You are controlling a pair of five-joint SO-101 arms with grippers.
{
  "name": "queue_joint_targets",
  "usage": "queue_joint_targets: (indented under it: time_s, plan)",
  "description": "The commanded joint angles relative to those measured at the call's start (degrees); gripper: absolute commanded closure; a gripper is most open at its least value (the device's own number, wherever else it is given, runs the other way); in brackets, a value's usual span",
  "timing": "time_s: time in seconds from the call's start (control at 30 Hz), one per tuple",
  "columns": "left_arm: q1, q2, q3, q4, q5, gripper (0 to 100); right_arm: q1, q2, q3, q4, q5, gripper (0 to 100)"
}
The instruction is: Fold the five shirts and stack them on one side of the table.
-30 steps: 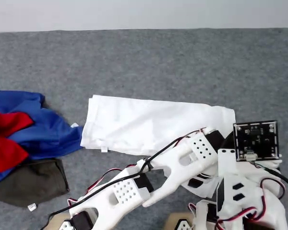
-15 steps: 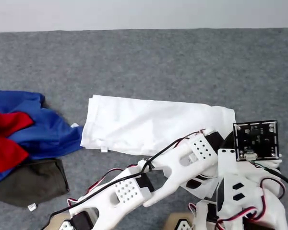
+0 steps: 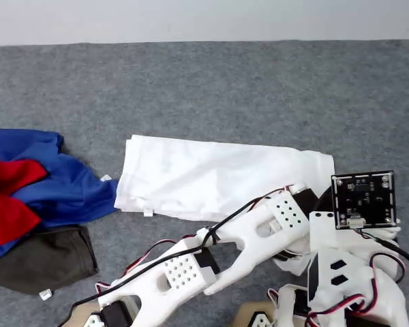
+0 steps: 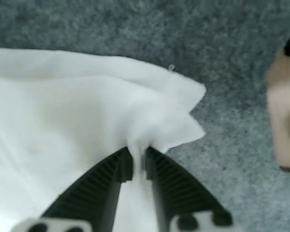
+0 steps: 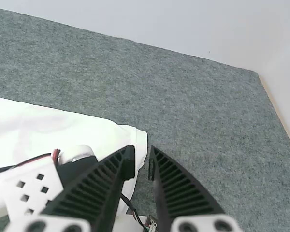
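Observation:
A white shirt (image 3: 211,177) lies folded into a long strip across the middle of the grey table. My left gripper (image 4: 138,164) is shut on a pinch of the white shirt (image 4: 77,116) near its corner, at the strip's near right end. The left arm (image 3: 252,231) stretches from the front edge up to that end. My right gripper (image 5: 141,166) hangs shut and empty above the front right of the table, over the left arm (image 5: 29,186) and the white shirt's (image 5: 48,128) right end.
A pile of shirts sits at the left edge: a blue one (image 3: 54,180), a red one (image 3: 7,197) on it and a dark olive one (image 3: 44,259) in front. The grey table (image 3: 225,88) is bare behind the white shirt.
The white shirt's near right edge is now pinched in the left gripper. The right arm has kept still.

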Motion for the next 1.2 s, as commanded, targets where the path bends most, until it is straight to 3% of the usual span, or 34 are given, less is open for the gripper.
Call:
queue_joint_targets:
  time_s: [0.0, 0.37, 0.77, 1.17]
  plan:
    - [-0.2, -0.6, -1.4, 1.1, -0.3, 99, -0.2, -0.1, -0.5, -1.3, -0.1, 93.4]
    - [-0.8, -5.0, -1.5, 1.1, -0.2, 99, -0.2, -0.1, -0.4, -1.3, -0.1, 93.5]
    - [-8.1, -7.0, -6.2, 0.7, -0.1, 99, -0.2, 0.0, -0.3, -1.3, -0.1, 93.5]
    - [-12.3, -6.9, -7.7, -7.5, 3.5, 99, -0.2, 0.0, 1.8, -1.1, -0.1, 93.5]
